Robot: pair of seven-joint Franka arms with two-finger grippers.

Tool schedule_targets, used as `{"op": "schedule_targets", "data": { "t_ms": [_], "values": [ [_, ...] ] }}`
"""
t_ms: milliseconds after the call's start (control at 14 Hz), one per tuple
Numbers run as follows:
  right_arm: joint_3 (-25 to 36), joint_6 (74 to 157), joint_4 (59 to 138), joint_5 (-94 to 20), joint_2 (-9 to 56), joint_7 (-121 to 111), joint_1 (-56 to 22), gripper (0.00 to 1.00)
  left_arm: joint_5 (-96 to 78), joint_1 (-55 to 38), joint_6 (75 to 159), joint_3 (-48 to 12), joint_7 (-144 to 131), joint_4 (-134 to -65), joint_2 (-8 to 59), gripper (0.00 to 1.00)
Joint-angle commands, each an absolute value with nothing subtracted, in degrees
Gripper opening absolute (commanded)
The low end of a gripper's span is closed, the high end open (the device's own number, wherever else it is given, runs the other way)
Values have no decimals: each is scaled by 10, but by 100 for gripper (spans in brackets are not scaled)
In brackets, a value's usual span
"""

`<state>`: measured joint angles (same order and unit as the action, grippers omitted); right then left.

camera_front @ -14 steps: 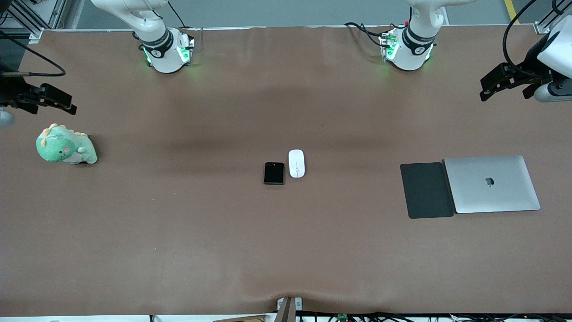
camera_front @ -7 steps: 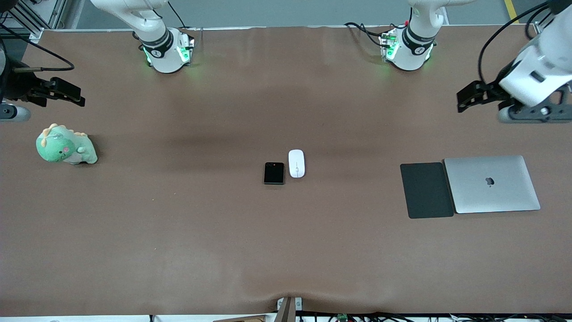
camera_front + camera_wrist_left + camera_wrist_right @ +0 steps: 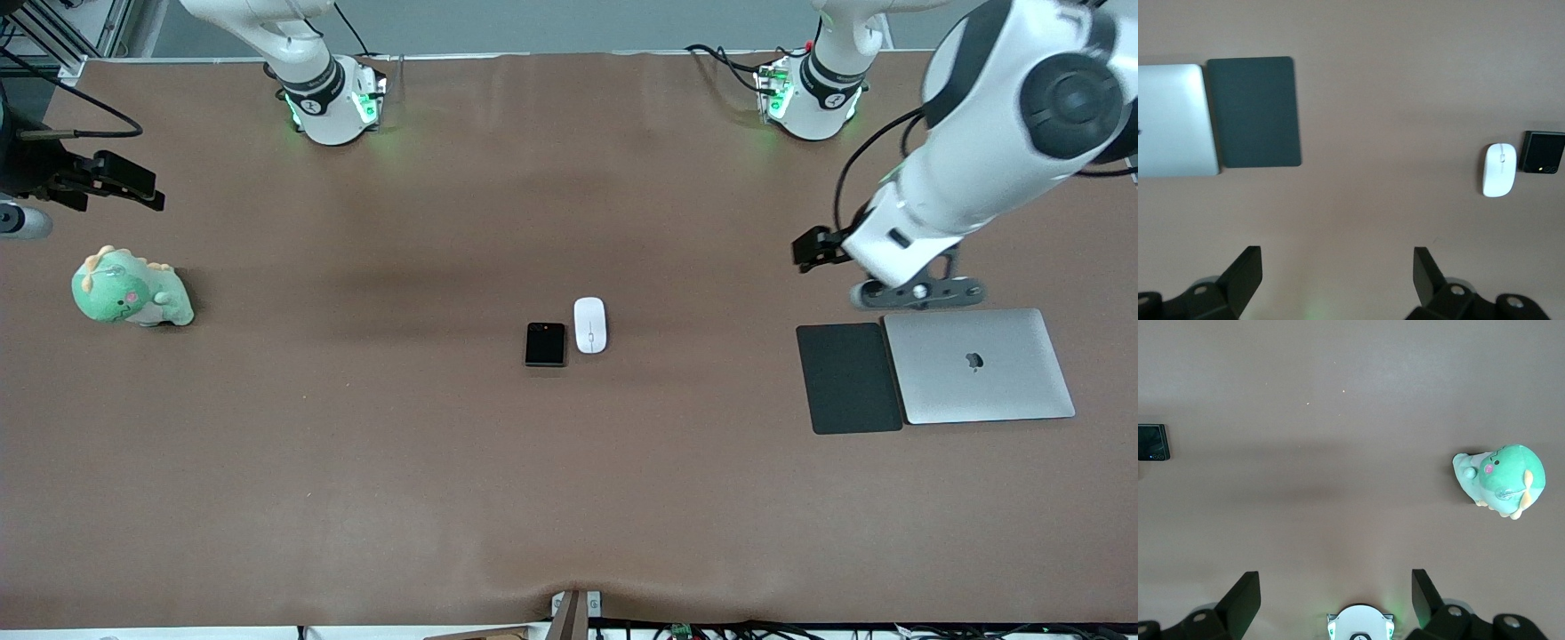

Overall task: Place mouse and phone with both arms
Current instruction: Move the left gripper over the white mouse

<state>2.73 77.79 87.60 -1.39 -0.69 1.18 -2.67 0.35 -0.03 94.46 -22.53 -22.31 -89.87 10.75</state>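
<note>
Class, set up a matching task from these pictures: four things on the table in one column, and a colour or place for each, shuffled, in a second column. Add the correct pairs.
Things:
1. mouse
2. phone
3. plush dinosaur
4. laptop

Descriptions:
A. green, at the right arm's end of the table
B. silver, closed, beside the dark grey pad
C. white, beside the phone
D. black and glossy, mid-table

Pairs: 1-C, 2-D, 3-A, 4-B

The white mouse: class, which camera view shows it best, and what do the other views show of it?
The left wrist view: the mouse appears largest there, whole and unobstructed, beside the phone. The front view also shows the mouse whole but smaller, in mid-table. The right wrist view shows the phone at its edge, not the mouse.
</note>
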Motion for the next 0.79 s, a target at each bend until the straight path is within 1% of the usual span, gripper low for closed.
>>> {"op": "schedule_targets", "data": {
  "t_ms": [0,143,429,714],
  "values": [
    [28,768,864,-16,-3,20,-27,100,0,-26,991,-226,-243,-918,130,100],
    [27,768,864,-16,-3,20,-28,100,3,-54,1037,-226,-260,-935,150,100],
    [28,769,864,-16,-3,21,-27,100,24,-98,1154,-225,-332,-969,198,100],
    [28,768,864,-16,-3,21,-27,100,81,-151,1216,-225,-430,-962,268,100]
  ]
}}
